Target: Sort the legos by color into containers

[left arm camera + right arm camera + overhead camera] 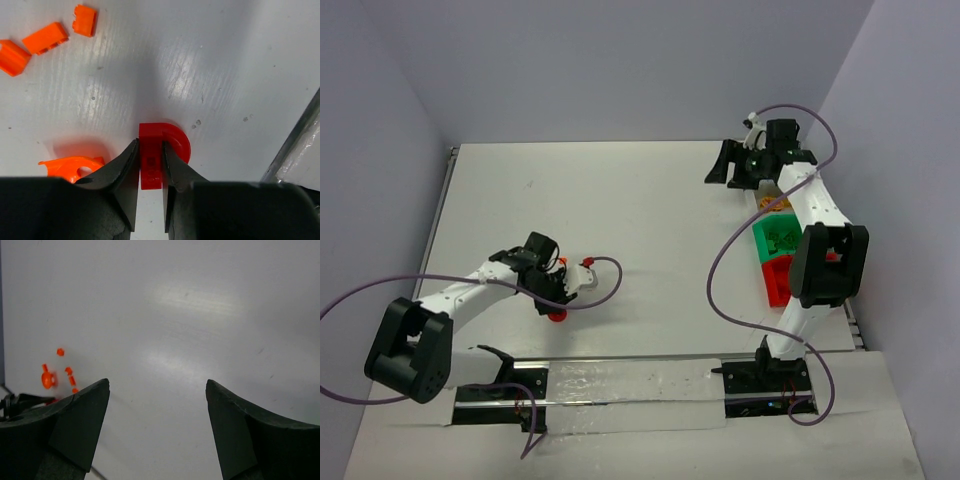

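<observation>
1. Spreading from near to far, a matte white tabletop (620,200) is filling the scene, with pale lilac walls (620,60) closing it in on the left, far and right sides.
2. The overhead view alone is showing both arms. The left gripper (552,302) is working low at the near left. The right gripper (730,172) is hanging at the far right, by the far end of a row of joined open plastic bins (772,290) running along the right edge. Only its white, green and red sections are showing.
3. The left wrist view alone is giving the grip. The left gripper (150,152) is pinching a red arch-shaped plastic lego brick (172,137) lying on the table, one black finger pressing each side of its straight leg. Four small orange plastic lego pieces (45,37) are lying nearby, one curved piece just beside a finger.
4. The right wrist view is showing the right gripper (157,400) standing spread wide above bare white tabletop, nothing sitting between its fingers, with tiny orange bits (48,380) lying well apart.
</observation>
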Controlling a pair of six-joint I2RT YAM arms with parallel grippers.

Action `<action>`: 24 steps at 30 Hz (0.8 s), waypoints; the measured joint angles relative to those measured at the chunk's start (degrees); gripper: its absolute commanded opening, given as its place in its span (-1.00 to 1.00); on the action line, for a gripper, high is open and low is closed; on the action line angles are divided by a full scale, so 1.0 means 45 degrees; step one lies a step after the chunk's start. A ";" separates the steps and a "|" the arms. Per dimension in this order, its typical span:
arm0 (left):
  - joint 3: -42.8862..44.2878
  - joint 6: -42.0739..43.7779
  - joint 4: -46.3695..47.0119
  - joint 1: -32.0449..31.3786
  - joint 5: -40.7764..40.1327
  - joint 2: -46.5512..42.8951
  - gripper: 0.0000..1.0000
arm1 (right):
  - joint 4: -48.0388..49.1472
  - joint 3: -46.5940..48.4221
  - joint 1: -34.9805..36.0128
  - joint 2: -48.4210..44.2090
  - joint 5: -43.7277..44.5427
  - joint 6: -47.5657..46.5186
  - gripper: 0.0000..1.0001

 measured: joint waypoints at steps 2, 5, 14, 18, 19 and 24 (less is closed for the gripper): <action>0.0035 -0.0161 0.0000 -0.0080 0.0113 -0.0622 -1.00 | 0.0303 -0.1083 0.0309 -0.0458 -0.0729 0.0408 0.84; 0.0465 -0.0710 0.0022 -0.0287 0.0361 -0.1744 -1.00 | 0.1277 -0.2890 0.1091 -0.1091 -0.2385 0.1363 0.97; 0.2549 -0.3012 0.1176 -0.1884 0.0734 -0.3929 -1.00 | 0.3590 -0.5021 0.4661 -0.1424 -0.5134 0.3517 1.00; 0.2802 -0.3607 0.1330 -0.2354 0.0684 -0.4016 -1.00 | 0.3950 -0.4697 0.6373 -0.1427 -0.5563 0.3827 0.99; 0.2851 -0.3699 0.1345 -0.2381 0.0641 -0.3975 -0.99 | 0.3937 -0.4560 0.6828 -0.1424 -0.5613 0.3830 0.98; 0.3061 -0.3861 0.1381 -0.2677 0.0442 -0.3657 -1.00 | 0.3811 -0.3561 0.8244 -0.1181 -0.5720 0.3706 0.87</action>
